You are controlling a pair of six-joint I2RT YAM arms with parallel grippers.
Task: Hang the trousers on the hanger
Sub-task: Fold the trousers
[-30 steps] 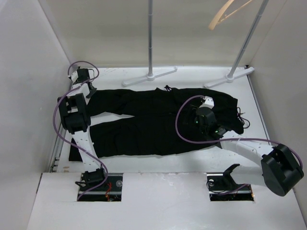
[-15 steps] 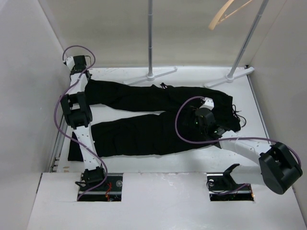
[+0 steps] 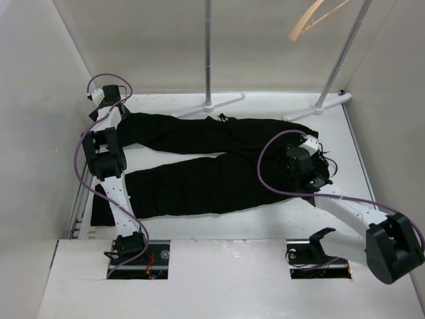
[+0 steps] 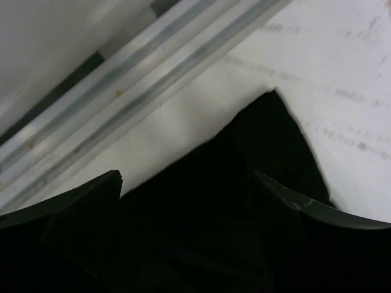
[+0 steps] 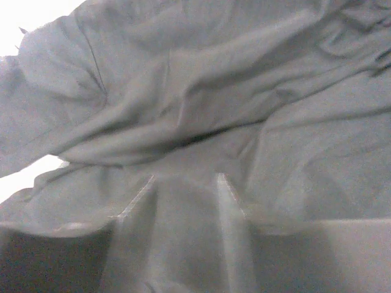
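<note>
The trousers (image 3: 212, 166) lie flat on the desk (image 3: 265, 226). One leg end sits between the left tool's (image 4: 186, 177) parted fingers; whether they pinch it I cannot tell. The right tool (image 5: 186, 180) has its fingers partly open above the waist and isn't clamped on it. A thin pinch could slip on lifting and drop that end. The hanger (image 3: 312, 20) hangs high beyond the right tool, well apart, so limp legs may snag the rack poles (image 3: 208, 53).
</note>
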